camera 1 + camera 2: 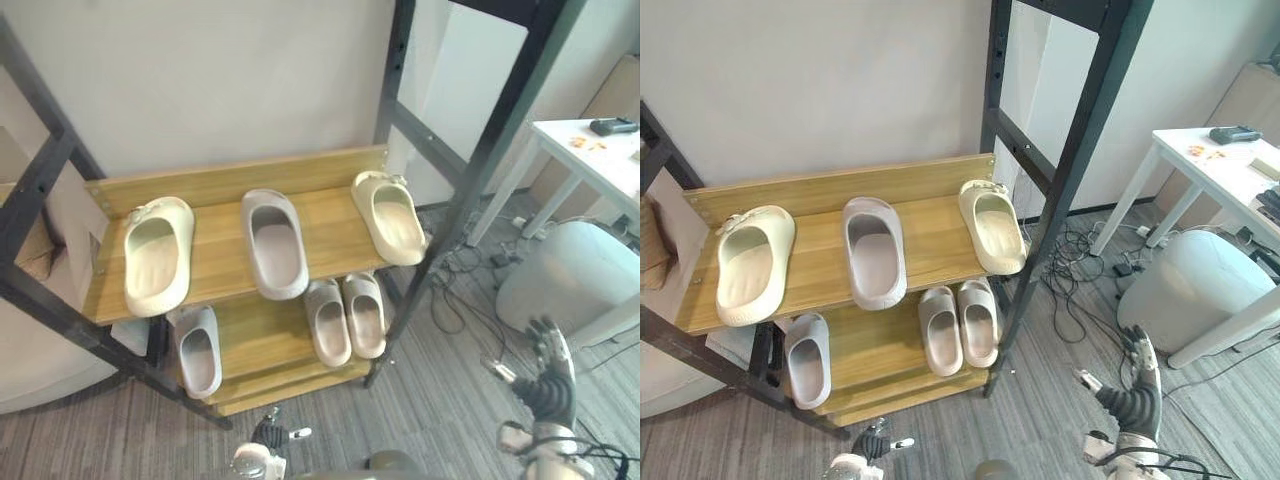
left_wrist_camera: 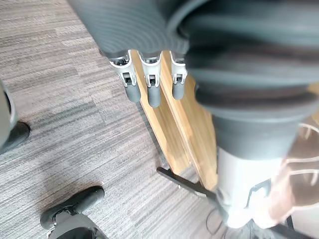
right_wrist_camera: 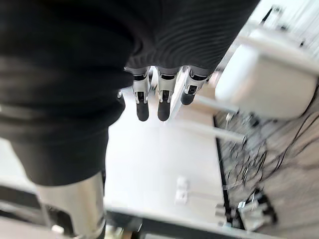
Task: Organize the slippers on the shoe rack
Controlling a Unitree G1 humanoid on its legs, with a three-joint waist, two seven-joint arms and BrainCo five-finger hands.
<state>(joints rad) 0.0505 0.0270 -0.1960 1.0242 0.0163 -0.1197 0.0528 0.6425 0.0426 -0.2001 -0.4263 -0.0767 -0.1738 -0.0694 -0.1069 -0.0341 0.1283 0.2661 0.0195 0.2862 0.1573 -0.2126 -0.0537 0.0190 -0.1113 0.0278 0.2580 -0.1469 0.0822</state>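
Note:
The wooden shoe rack (image 1: 225,185) has three shelves. Its top shelf carries a cream slipper (image 1: 157,255) on the left, a grey slipper (image 1: 274,243) in the middle and a second cream slipper (image 1: 390,216) on the right. On the middle shelf a grey slipper (image 1: 198,350) lies at the left, and a pair of pale grey slippers (image 1: 345,318) lies side by side at the right. My left hand (image 1: 265,440) hangs low in front of the rack, its fingers (image 2: 148,82) straight and empty. My right hand (image 1: 548,380) is off to the lower right, its fingers (image 3: 162,97) straight, holding nothing.
Black metal posts (image 1: 490,150) frame the rack at both sides. A white table (image 1: 600,160) stands at the right with a pale rounded seat (image 1: 570,275) beside it. Cables (image 1: 460,290) trail over the grey carpet right of the rack.

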